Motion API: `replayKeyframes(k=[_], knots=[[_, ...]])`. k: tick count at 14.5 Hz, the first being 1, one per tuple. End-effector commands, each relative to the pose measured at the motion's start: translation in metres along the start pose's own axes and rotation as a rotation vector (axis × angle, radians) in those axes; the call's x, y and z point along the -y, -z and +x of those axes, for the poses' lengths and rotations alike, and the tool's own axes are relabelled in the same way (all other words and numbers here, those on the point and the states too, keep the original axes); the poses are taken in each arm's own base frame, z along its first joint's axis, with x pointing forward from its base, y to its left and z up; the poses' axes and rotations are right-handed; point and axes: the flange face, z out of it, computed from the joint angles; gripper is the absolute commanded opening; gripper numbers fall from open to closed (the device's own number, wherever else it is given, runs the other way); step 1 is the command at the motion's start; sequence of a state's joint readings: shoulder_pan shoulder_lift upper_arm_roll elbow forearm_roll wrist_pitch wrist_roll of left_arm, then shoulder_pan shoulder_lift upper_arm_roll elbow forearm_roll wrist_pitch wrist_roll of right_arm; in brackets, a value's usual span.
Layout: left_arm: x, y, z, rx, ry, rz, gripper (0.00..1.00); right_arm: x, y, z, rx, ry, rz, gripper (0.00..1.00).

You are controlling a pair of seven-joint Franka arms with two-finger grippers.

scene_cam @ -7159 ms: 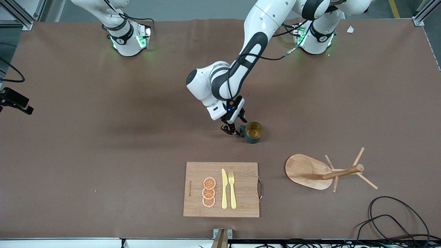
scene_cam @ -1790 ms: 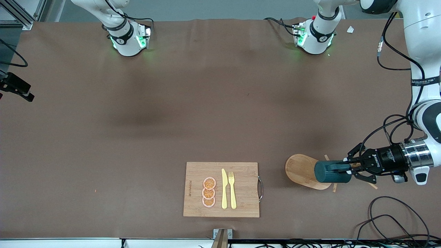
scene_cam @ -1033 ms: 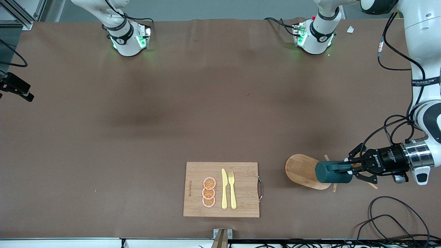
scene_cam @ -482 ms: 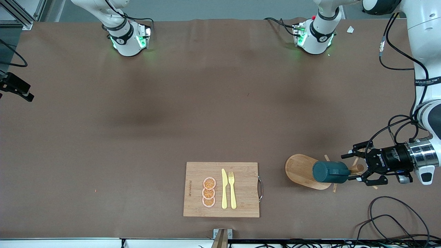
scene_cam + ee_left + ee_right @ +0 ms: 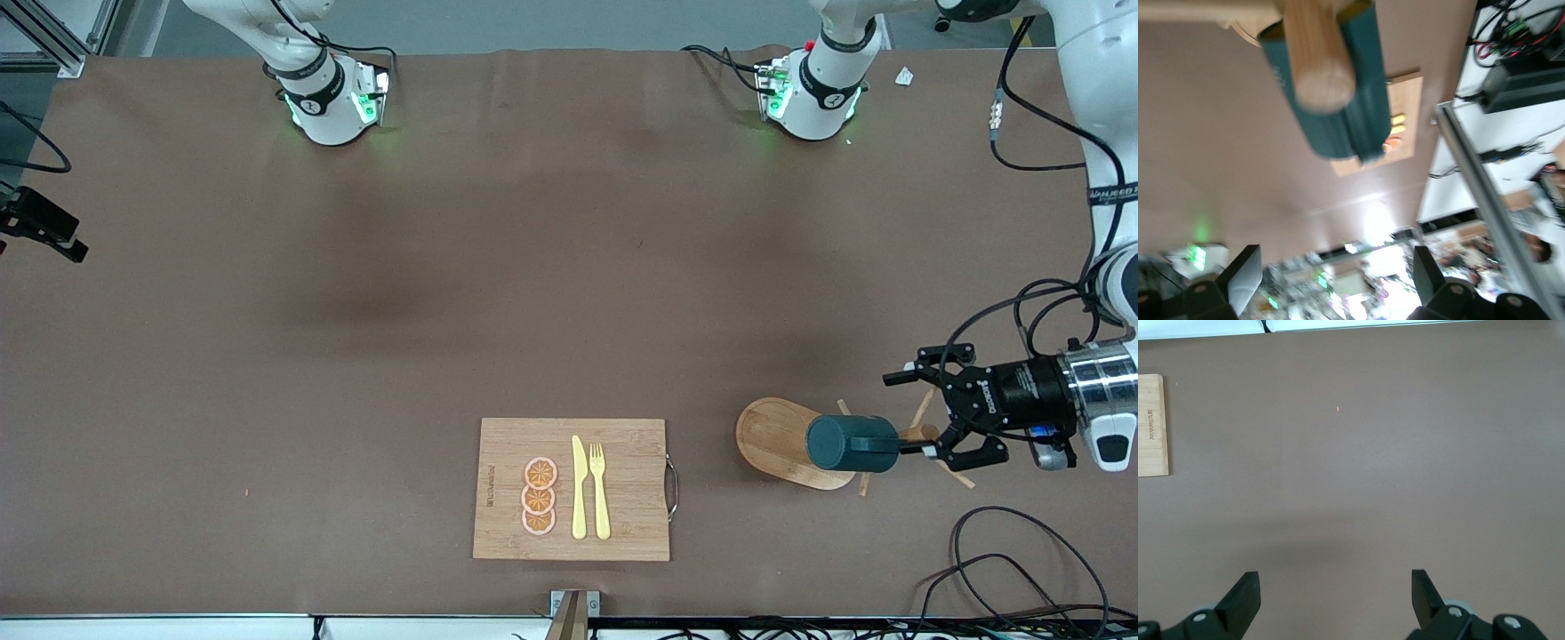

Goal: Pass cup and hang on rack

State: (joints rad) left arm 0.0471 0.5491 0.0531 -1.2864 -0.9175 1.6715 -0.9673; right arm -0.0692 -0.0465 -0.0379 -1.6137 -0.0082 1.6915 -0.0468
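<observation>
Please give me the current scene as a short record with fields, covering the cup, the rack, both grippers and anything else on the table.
cup: dark teal cup, lying sideways up on the rack, free of both grippers
rack: bamboo rack, toward the left arm's end of the table; a peg shows in front of the cup in the left wrist view
left gripper: left gripper, open, beside the rack's top, apart from the cup
right gripper: right gripper, open, holding nothing, over bare table; that arm waits
other: cutting board with orange slices, knife and fork
</observation>
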Motion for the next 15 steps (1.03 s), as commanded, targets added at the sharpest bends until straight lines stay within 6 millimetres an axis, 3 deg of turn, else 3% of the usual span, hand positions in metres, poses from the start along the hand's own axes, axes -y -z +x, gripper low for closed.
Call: replayKeyframes(k=[1,4,8,11,13,15], knots=[[0.0,-0.013,-0.076,-0.169,-0.16,0.139,1.0,0.0,0.005,-0.004,0.002,-0.006,-0.014,1.0],[0.008,-0.003,-0.127,-0.38,-0.43,0.291,1.0,0.0,0.005,-0.004,0.001,-0.005,-0.017,1.0],[0.027,0.015,-0.168,-0.58,-0.745,0.591,1.0,0.0,0.006,-0.005,0.001,-0.005,-0.017,1.0],[0.042,0.03,-0.21,-0.657,-0.906,0.755,1.0,-0.001,0.005,-0.006,0.01,-0.009,-0.017,1.0],[0.066,0.064,-0.213,-0.631,-0.946,0.793,1.0,0.0,0.004,-0.005,0.011,-0.006,-0.017,1.0],[0.095,0.081,-0.219,-0.6,-1.015,0.834,1.0,0.0,0.004,-0.005,0.011,-0.006,-0.017,1.0]])
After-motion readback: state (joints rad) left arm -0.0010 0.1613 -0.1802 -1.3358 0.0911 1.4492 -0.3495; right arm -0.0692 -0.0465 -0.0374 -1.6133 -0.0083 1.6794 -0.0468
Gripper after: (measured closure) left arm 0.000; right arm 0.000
